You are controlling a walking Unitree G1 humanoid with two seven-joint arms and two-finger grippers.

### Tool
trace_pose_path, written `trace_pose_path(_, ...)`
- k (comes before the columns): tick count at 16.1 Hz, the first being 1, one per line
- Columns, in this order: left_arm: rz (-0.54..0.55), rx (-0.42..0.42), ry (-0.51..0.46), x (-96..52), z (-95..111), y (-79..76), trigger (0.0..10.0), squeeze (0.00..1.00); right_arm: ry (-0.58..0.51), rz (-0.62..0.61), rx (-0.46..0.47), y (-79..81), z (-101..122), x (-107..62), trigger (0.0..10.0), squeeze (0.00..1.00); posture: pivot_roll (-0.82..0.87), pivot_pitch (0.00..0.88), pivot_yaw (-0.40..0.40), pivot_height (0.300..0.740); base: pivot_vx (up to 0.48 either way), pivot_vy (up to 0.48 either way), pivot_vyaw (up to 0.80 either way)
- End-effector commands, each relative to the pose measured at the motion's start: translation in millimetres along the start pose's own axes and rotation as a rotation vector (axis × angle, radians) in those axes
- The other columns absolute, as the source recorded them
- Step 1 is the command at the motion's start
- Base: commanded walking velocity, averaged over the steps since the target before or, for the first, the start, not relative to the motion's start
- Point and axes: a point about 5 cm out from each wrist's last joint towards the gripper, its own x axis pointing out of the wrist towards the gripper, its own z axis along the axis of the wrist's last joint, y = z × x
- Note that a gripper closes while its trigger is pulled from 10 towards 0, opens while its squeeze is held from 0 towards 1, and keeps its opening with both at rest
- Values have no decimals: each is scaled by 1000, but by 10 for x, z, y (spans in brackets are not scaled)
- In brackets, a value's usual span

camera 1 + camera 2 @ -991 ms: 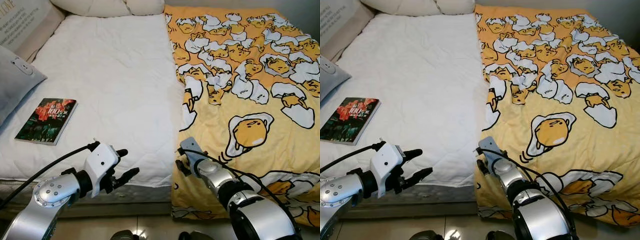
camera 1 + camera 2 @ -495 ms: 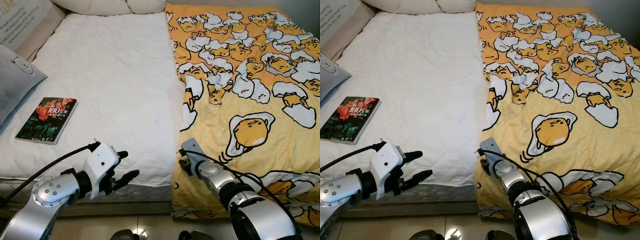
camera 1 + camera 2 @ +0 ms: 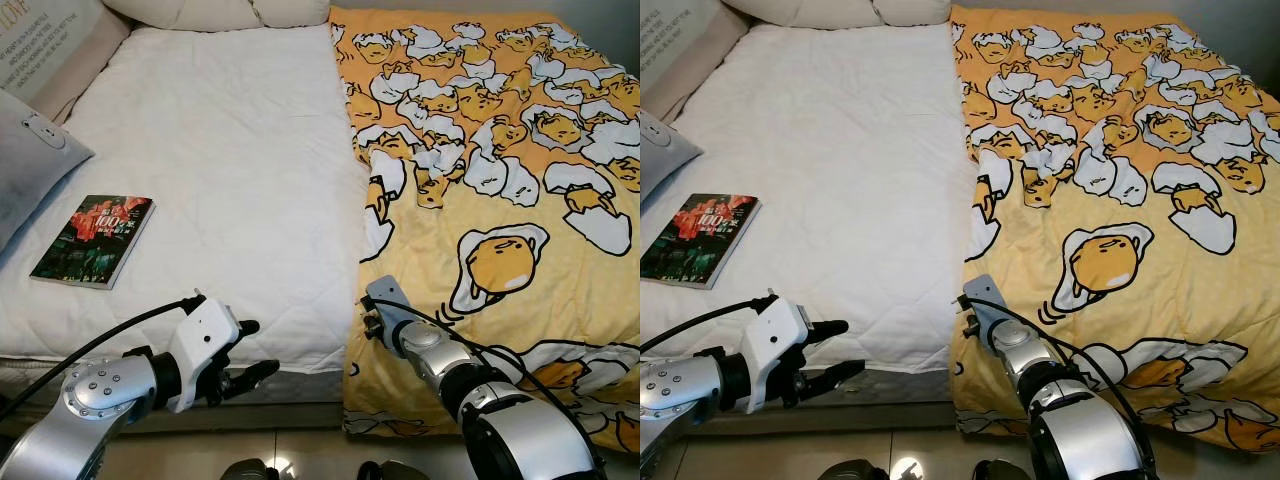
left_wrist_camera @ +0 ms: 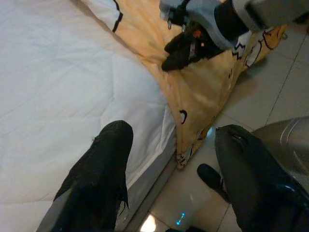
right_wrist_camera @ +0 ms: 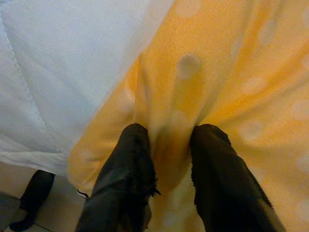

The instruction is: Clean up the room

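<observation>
Now one right gripper (image 5: 166,159) pinches the one blanket (image 3: 520,170); one left gripper (image 3: 245,350) hangs spread; one book (image 3: 93,240) lies apart.

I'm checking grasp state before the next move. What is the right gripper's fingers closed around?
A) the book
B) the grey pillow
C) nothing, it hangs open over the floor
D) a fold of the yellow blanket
D: the right wrist view shows the right gripper pinching a ridge of the yellow blanket between its black fingers, at the blanket's edge by the white mattress.
</observation>
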Motion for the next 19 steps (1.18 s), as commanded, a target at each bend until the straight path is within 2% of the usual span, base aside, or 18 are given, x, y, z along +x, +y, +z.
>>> trace_pose_path(1,-12,12,15,12,-18,-17,10000,0,3,-3,17,-34,-31,-7,0,0,242,44,-6,740,0,0,0)
trace_pose_path(5,10,8,44,54,-113,68,10000,0,-30,22,26,-72,15,-15,0,0,202,0,2,740,0,0,0)
trace_pose_path(8,27,2,43,70,-175,84,10000,0,-89,206,-1,-68,13,-55,0,0,157,0,9,740,0,0,0)
trace_pose_path(9,29,1,43,75,-186,85,10000,0,-89,230,-7,-65,-4,-62,0,0,146,0,13,740,0,0,0)
trace_pose_path(13,16,-13,27,148,-269,43,10000,0,-107,504,-60,-121,-276,-252,0,0,90,0,35,740,0,0,0)
trace_pose_path(14,13,-9,22,180,-280,45,10000,0,-118,539,-79,-121,-306,-306,0,0,75,0,43,740,0,0,0)
trace_pose_path(15,13,-8,21,190,-284,48,10000,0,-121,541,-84,-120,-309,-314,0,0,67,0,47,740,0,0,0)
trace_pose_path(16,17,2,15,234,-279,66,10000,0,-150,459,-92,-147,-266,-300,0,0,56,0,53,740,0,0,0)
trace_pose_path(17,17,6,10,257,-273,75,10000,0,-170,389,-93,-166,-230,-279,10000,0,54,0,54,740,0,0,0)
trace_pose_path(18,19,11,1,290,-258,93,10000,0,-213,284,-21,-194,-143,-253,10000,0,56,0,54,740,0,0,0)
trace_pose_path(19,20,15,-4,307,-250,103,10000,0,-243,233,57,-209,-78,-249,10000,1000,56,0,54,740,0,0,0)
